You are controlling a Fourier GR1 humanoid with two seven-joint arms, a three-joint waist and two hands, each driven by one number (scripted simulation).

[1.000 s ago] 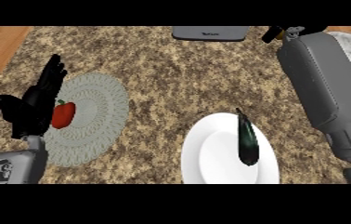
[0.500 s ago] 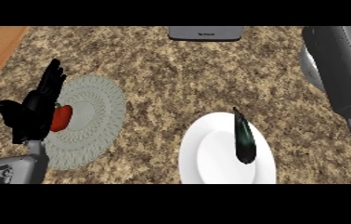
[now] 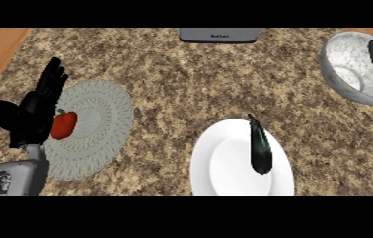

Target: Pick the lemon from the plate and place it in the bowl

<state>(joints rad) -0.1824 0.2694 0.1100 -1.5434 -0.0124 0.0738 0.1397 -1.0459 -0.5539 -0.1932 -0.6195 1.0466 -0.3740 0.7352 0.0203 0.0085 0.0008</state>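
Observation:
No lemon shows in the head view. A white plate [image 3: 218,168] at the lower middle holds a dark, long eggplant [image 3: 259,147]. A marble bowl [image 3: 348,69] stands at the far right, cut by the view's edge. On a round grey woven mat [image 3: 102,121] at the left lies a small red pepper [image 3: 64,125]. My left hand [image 3: 38,108] rests open at the mat's left rim, fingers pointing up, right beside the pepper; I cannot tell whether it touches it. My right hand is out of view.
A flat grey object [image 3: 218,35] lies at the counter's far edge, top middle. The speckled stone counter [image 3: 189,84] spreads between mat, plate and bowl. A wooden strip [image 3: 11,42] borders the counter at the upper left.
My right forearm has left the view at the right, uncovering the marble bowl. The left hand, pepper and eggplant have stayed where they were.

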